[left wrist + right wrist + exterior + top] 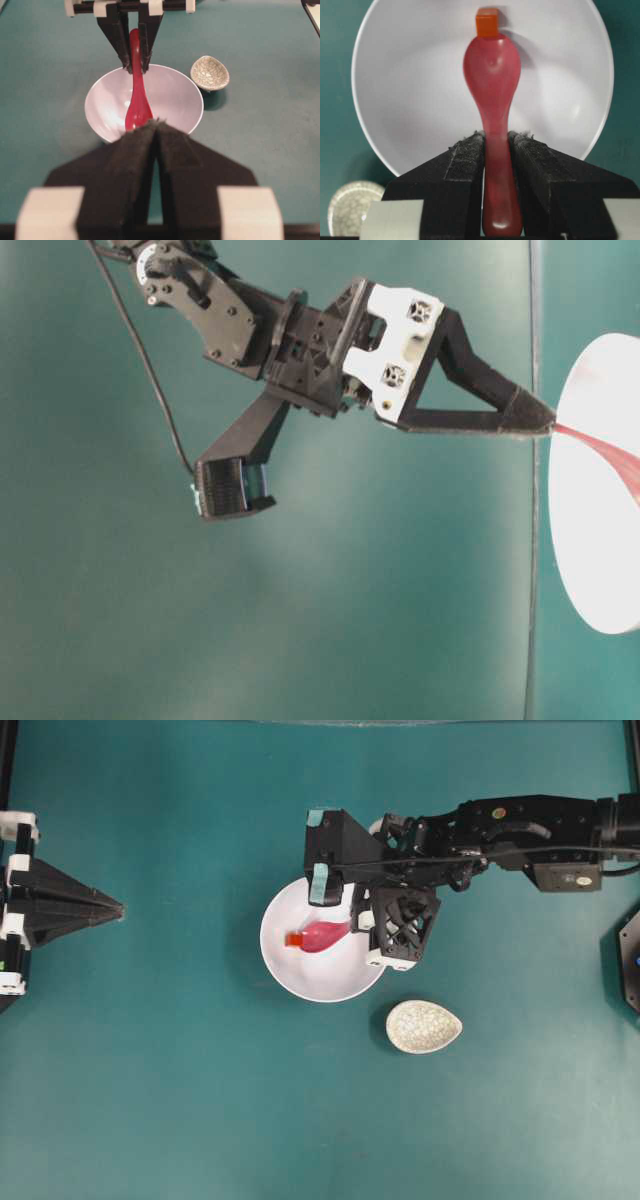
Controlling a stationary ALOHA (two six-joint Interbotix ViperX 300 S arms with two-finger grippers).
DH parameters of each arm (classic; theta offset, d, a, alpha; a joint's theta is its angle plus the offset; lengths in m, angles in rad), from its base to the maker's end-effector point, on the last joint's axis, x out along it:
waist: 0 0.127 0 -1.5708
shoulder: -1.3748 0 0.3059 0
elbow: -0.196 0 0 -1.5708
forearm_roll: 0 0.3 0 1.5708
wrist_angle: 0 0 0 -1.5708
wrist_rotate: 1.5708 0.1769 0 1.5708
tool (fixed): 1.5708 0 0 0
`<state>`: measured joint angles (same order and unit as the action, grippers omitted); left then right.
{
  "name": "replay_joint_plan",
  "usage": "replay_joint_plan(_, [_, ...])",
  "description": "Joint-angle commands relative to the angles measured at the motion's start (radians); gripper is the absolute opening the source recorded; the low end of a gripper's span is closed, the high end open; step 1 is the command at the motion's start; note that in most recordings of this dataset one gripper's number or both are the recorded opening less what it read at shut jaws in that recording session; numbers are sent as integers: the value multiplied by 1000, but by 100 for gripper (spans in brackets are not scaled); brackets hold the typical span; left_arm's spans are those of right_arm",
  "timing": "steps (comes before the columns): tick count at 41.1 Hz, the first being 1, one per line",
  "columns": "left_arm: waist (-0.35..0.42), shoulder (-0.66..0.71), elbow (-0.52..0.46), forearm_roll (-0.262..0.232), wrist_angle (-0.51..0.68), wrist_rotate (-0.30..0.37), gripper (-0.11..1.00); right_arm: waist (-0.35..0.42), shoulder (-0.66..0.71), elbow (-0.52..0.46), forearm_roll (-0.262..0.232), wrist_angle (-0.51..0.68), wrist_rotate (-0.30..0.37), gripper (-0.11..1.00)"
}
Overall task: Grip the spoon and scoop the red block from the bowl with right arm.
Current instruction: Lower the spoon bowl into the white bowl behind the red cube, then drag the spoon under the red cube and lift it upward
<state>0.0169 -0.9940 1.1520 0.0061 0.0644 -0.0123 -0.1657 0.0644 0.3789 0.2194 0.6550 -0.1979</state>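
The white bowl [300, 975] [410, 90] [192, 107] [600, 540] holds the tiny red block [294, 939] [487, 22]. My right gripper [496, 139] [352, 927] [545, 423] [135, 66] is shut on the handle of the pink spoon [492, 70] [325, 935] [138, 107] [600, 445]. The spoon's scoop reaches down into the bowl. Its tip touches the block, which sits just beyond the scoop, not in it. My left gripper [118, 908] [156, 124] rests shut and empty at the far left, pointing toward the bowl.
A small cream crackle-patterned egg-shaped dish [423, 1026] [210, 73] [350, 207] sits on the teal table just right of and nearer than the bowl. The right arm [520, 830] stretches in from the right edge.
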Motion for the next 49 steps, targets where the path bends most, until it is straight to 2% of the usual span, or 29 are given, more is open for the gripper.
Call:
replay_joint_plan(1, [3,8,-14,0,-11,2,0,3,-12,-28,6,-15,2,24])
replay_joint_plan(14, [3,8,-14,0,-12,2,0,9,-12,-29,38,-49,3,24])
replay_joint_plan(49, [3,8,-14,0,-11,2,0,11,-44,-12,38,-84,3,24])
